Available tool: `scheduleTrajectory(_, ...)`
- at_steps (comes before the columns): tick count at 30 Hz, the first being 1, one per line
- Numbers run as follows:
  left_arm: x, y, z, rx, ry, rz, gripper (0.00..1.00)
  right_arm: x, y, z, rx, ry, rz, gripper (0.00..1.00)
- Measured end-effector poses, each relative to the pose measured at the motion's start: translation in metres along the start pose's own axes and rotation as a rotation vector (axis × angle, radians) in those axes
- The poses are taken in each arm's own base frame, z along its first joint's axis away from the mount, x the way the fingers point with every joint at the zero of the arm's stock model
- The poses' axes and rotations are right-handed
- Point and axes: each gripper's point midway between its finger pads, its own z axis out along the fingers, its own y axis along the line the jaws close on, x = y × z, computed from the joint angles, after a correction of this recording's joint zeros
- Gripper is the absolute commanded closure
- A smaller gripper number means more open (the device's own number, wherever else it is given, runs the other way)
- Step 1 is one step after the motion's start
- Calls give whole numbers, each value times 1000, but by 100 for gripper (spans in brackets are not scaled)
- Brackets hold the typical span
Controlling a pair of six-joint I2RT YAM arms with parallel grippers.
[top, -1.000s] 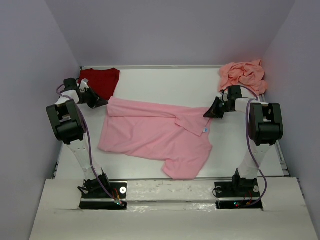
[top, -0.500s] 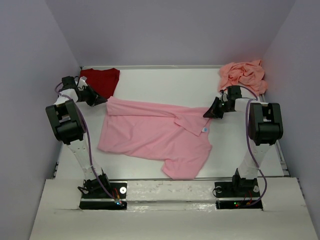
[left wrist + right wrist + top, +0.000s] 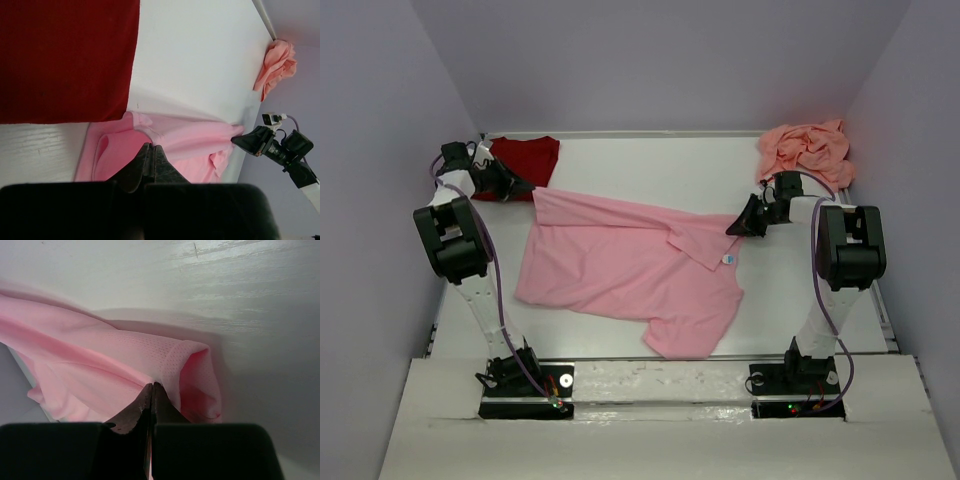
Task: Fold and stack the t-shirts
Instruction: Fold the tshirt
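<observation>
Counter [image 3: 650,165]: a white surface walled by pale lilac panels, carrying all three t-shirts, with both arms bolted at its near edge.

Light pink t-shirt [image 3: 620,270]: spread loosely across the middle of the counter, one sleeve trailing toward the near edge. Its far edge runs between the two tools, caught at the far-left corner and at a fold on the right. In the left wrist view the cloth [image 3: 200,145] bunches in soft ridges at the fingertips. The right wrist view shows it [image 3: 90,365] rolled into a small loop just beside the grip.

Salmon-pink t-shirt [image 3: 807,148]: crumpled in a heap in the far right corner, well apart from the other two.

Dark red t-shirt [image 3: 530,155]: lying flat in the far left corner, its near edge just beside the pink corner.

Left tool [image 3: 525,187]: fingers pressed together, clamped on the far-left corner of the light pink t-shirt, at the border of the dark red one.

Right tool [image 3: 732,228]: fingers pressed together, pinching a fold of the light pink t-shirt on its right side, near the salmon-pink heap.

Neck label [image 3: 728,257]: a small white tag on the pink cloth, near the right tool.
</observation>
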Motion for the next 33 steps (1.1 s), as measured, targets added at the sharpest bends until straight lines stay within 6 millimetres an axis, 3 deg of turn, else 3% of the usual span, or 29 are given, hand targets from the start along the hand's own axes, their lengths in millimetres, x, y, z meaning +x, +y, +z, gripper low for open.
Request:
scheduleTrajectory(9, 3, -1, 8, 18, 23, 1, 100, 0, 0, 0, 0, 0, 0, 100)
scheduleTrajectory(12, 6, 0, 9, 19, 29, 9, 95, 0, 0, 0, 0, 0, 0, 100)
scheduleTrajectory(18, 26, 19, 8, -53, 81, -23, 88, 0, 0, 0, 0, 0, 0, 100)
scheduleTrajectory(24, 51, 50, 8, -173, 128, -89, 88, 0, 0, 0, 0, 0, 0, 100)
scheduleTrajectory(28, 63, 57, 9, -188, 153, -120, 88, 0, 0, 0, 0, 0, 0, 100)
scheduleTrajectory(33, 65, 58, 9, -190, 158, -122, 87, 0, 0, 0, 0, 0, 0, 100)
